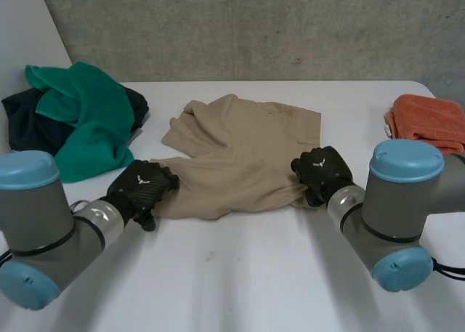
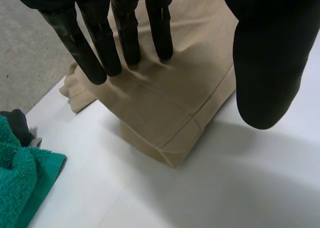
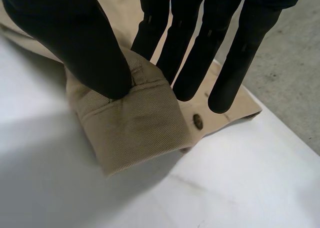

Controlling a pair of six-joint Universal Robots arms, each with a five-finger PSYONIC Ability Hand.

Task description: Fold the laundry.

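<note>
A tan garment (image 1: 240, 154) lies spread in the middle of the white table (image 1: 240, 274). My left hand (image 1: 143, 185) is at its near left corner. In the left wrist view that hand's straight fingers (image 2: 100, 58) rest on the tan garment (image 2: 165, 98), with the thumb (image 2: 265, 73) held apart above the hemmed edge. My right hand (image 1: 320, 171) is at the near right corner. There the thumb (image 3: 85, 43) presses a doubled-over corner of the garment (image 3: 135, 128) against the straight fingers (image 3: 185, 58) behind it. A button (image 3: 198, 121) shows beside that corner.
A green towel (image 1: 87, 114) lies over a dark garment (image 1: 22, 121) at the table's back left, near my left hand. An orange towel (image 1: 429, 121) lies at the back right edge. Bare table stretches in front of both hands.
</note>
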